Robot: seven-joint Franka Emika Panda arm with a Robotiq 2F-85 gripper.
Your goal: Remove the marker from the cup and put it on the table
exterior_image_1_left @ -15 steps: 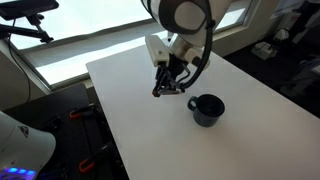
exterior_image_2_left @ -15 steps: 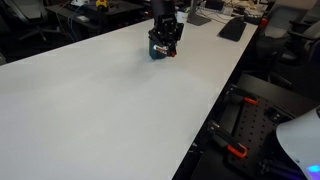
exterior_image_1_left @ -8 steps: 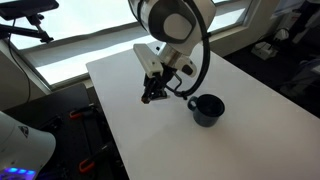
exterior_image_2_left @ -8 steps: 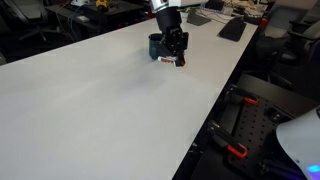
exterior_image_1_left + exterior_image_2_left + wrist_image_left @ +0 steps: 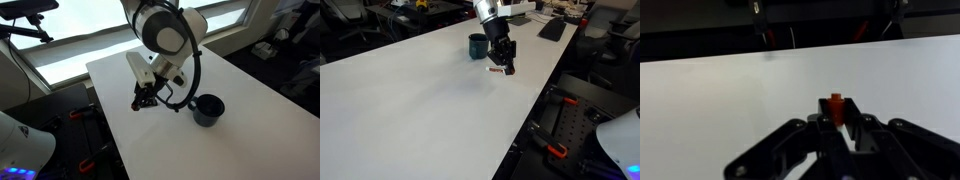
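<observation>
Evidently the marker (image 5: 836,108) is out of the cup (image 5: 207,109): the gripper (image 5: 140,103) has its jaws clenched on it, low over the table (image 5: 240,140), beside the cup. Held that low, it can likely be laid down without bouncing.

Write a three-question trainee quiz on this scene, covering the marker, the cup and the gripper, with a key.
1. True or false: the short white marker with a red end sits inside the small round dark navy cup.
2. Multiple choice: the black Robotiq gripper is A) open and empty, B) shut on the marker, C) shut on the cup's rim.
3. Short answer: what does the cup stand on?

Key: 1 false, since the gripper holds the marker away from the cup; 2 B; 3 the large white table.
</observation>
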